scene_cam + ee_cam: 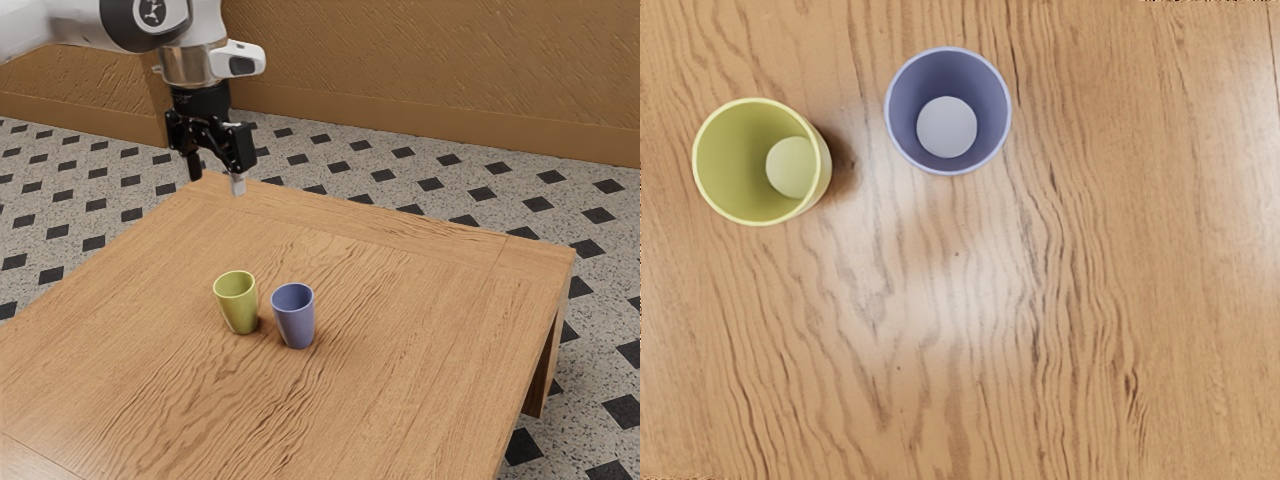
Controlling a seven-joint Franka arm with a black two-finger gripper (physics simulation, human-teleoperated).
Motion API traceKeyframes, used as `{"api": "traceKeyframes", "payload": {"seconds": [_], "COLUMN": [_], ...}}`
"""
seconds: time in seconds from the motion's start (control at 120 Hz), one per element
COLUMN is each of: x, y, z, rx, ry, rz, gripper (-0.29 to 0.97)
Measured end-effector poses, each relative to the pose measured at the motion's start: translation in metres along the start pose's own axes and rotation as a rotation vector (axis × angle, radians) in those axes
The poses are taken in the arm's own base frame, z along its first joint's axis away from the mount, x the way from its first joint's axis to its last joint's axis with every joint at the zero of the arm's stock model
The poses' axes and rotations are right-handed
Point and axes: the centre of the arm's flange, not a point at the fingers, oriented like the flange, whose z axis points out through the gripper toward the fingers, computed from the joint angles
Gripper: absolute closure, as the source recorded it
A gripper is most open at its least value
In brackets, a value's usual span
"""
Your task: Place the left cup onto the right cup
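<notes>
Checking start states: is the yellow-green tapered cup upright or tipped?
Upright. The yellow-green tapered cup stands on its base on the wooden table, rim upward; the wrist view looks down into its open mouth.

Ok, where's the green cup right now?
In the exterior view the green cup stands upright near the table's middle, just to that view's left of the blue cup, not touching it.

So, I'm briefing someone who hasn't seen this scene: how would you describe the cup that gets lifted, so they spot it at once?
Start at the wooden table; near its middle two upright cups stand close together, not touching. The one to lift is the yellow-green cup, on the exterior view's left of the pair. Its neighbour, the blue-purple cup, has much the same shape, so colour tells them apart.
</notes>
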Motion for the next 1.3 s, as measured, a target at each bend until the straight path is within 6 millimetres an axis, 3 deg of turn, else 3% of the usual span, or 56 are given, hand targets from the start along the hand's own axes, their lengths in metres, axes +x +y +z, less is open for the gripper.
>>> {"api": "traceKeyframes", "payload": {"seconds": [0.342,0.542,0.942,1.3], "x": [0.0,0.003,0.017,0.026], "y": [-0.01,-0.009,-0.005,-0.014], "z": [0.0,0.0,0.027,0.08], "rx": [0.0,0.017,0.055,0.065], "ry": [0.003,0.018,0.06,0.048], "rz": [-0.03,0.046,0.595,0.997], "gripper": [0.0,0.0,0.0,0.0]}}
